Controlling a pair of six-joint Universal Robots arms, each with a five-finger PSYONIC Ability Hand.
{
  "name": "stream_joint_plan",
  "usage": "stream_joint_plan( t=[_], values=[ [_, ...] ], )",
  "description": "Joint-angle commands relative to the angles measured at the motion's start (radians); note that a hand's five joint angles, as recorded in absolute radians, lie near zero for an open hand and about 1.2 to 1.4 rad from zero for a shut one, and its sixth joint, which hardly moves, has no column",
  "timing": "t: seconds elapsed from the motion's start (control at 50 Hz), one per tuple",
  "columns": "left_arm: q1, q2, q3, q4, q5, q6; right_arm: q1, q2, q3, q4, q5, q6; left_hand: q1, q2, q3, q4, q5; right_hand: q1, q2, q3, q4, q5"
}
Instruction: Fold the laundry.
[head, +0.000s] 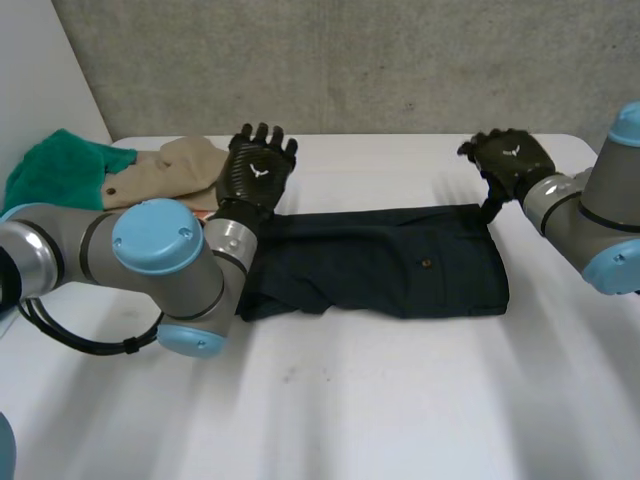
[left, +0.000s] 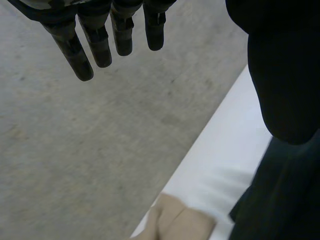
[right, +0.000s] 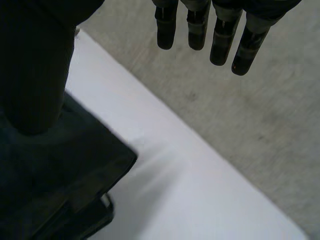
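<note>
Head view: garment (head: 385, 265) lies between left hand (head: 257, 170) and right hand (head: 512, 158).

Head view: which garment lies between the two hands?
The dark navy garment, laid flat between the left hand and right hand; the tan garment and green cloth are bunched at the far-left corner.

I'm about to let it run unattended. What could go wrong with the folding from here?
1. The left arm is over the dark garment's end; pulling back low could drag it and spoil the fold.
2. The tan garment lies right beside the open left hand; a sweep might catch it.
3. The open right hand is at the garment's far corner; its thumb may snag the cloth.
</note>
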Motion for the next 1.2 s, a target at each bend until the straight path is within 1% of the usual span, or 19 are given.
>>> stream_joint_plan(
  t=[0.02, 0.14, 0.2, 0.24, 0.32, 0.38, 0.44, 0.52, 0.54, 0.6, 0.62, 0.7, 0.78, 0.8, 0.86, 0.94, 1.0, 1.04, 1.2],
  values=[
    [0.023, -0.153, 0.143, -0.014, 0.101, -0.007, -0.004, 0.174, -0.125, -0.007, 0.002, -0.007, 0.016, 0.011, 0.004, 0.009, -0.008, 0.022, -0.001, 0.006, -0.013, -0.017],
    [0.06, -0.277, 0.292, -0.016, 0.123, 0.0, 0.008, 0.286, -0.224, -0.077, 0.005, -0.01, 0.037, 0.031, 0.025, 0.03, 0.013, 0.022, -0.001, 0.006, -0.013, -0.017],
    [0.081, -0.351, 0.412, -0.014, 0.12, 0.009, 0.016, 0.323, -0.264, -0.176, 0.023, -0.009, 0.086, 0.081, 0.074, 0.079, 0.063, 0.022, -0.001, 0.006, -0.013, -0.017],
    [0.113, -0.391, 0.51, -0.014, 0.112, 0.017, 0.024, 0.348, -0.29, -0.266, 0.058, -0.012, 0.122, 0.116, 0.11, 0.115, 0.098, 0.025, 0.002, 0.009, -0.011, -0.014],
    [0.133, -0.438, 0.599, -0.019, 0.111, 0.025, 0.028, 0.363, -0.3, -0.386, 0.103, -0.015, 0.145, 0.14, 0.133, 0.138, 0.122, 0.011, -0.013, -0.005, -0.025, -0.028],
    [0.132, -0.428, 0.595, -0.019, 0.108, 0.025, 0.03, 0.352, -0.279, -0.389, 0.108, -0.015, 0.145, 0.14, 0.133, 0.138, 0.122, -0.023, -0.047, -0.039, -0.059, -0.062],
    [0.13, -0.377, 0.541, -0.019, 0.103, 0.023, 0.028, 0.319, -0.233, -0.374, 0.112, -0.013, 0.145, 0.14, 0.133, 0.138, 0.122, -0.023, -0.047, -0.039, -0.059, -0.062],
    [0.126, -0.269, 0.417, -0.008, 0.106, 0.02, 0.028, 0.173, -0.097, -0.351, 0.115, -0.013, 0.128, 0.123, 0.116, 0.121, 0.104, -0.023, -0.047, -0.039, -0.059, -0.062],
    [0.124, -0.247, 0.391, -0.008, 0.106, 0.017, 0.027, 0.108, -0.037, -0.343, 0.114, -0.015, 0.122, 0.117, 0.11, 0.115, 0.098, -0.023, -0.047, -0.039, -0.059, -0.062],
    [0.104, -0.154, 0.291, -0.008, 0.106, 0.016, 0.025, 0.011, 0.054, -0.329, 0.114, -0.015, 0.084, 0.079, 0.072, 0.077, 0.06, -0.023, -0.047, -0.039, -0.059, -0.062],
    [0.098, -0.131, 0.265, -0.008, 0.103, 0.014, 0.018, -0.049, 0.107, -0.311, 0.114, -0.015, 0.078, 0.073, 0.066, 0.071, 0.054, -0.023, -0.047, -0.039, -0.059, -0.062],
    [0.078, -0.038, 0.118, -0.013, 0.102, 0.008, 0.011, -0.178, 0.227, -0.215, 0.104, -0.015, 0.051, 0.046, 0.039, 0.044, 0.028, -0.005, -0.028, -0.021, -0.04, -0.044],
    [0.07, 0.073, -0.02, -0.019, 0.097, -0.024, -0.018, -0.25, 0.313, -0.093, 0.1, -0.016, 0.043, 0.037, 0.03, 0.035, 0.019, 0.107, 0.084, 0.091, 0.071, 0.068],
    [0.07, 0.118, -0.075, -0.022, 0.097, -0.05, -0.024, -0.257, 0.328, -0.067, 0.097, -0.016, 0.031, 0.026, 0.019, 0.024, 0.007, 0.136, 0.113, 0.121, 0.101, 0.098],
    [0.069, 0.173, -0.151, -0.022, 0.098, -0.098, -0.032, -0.261, 0.377, 0.019, 0.078, -0.021, 0.031, 0.026, 0.019, 0.024, 0.007, 0.213, 0.189, 0.197, 0.177, 0.174],
    [0.055, 0.268, -0.255, -0.023, 0.103, -0.196, -0.033, -0.257, 0.433, 0.053, 0.042, -0.031, 0.028, 0.023, 0.016, 0.021, 0.004, 0.228, 0.204, 0.212, 0.192, 0.189],
    [0.051, 0.302, -0.3, -0.023, 0.105, -0.24, -0.033, -0.243, 0.459, 0.028, 0.006, -0.033, 0.028, 0.023, 0.016, 0.021, 0.004, 0.228, 0.204, 0.212, 0.192, 0.189],
    [0.051, 0.327, -0.329, -0.023, 0.103, -0.273, -0.03, -0.195, 0.468, -0.022, -0.015, -0.038, 0.031, 0.026, 0.019, 0.024, 0.007, 0.233, 0.21, 0.218, 0.198, 0.195],
    [0.038, 0.357, -0.366, -0.025, 0.108, -0.306, -0.022, -0.06, 0.414, -0.156, -0.014, -0.073, 0.031, 0.026, 0.019, 0.024, 0.007, 0.351, 0.328, 0.335, 0.315, 0.312]
  ],
)
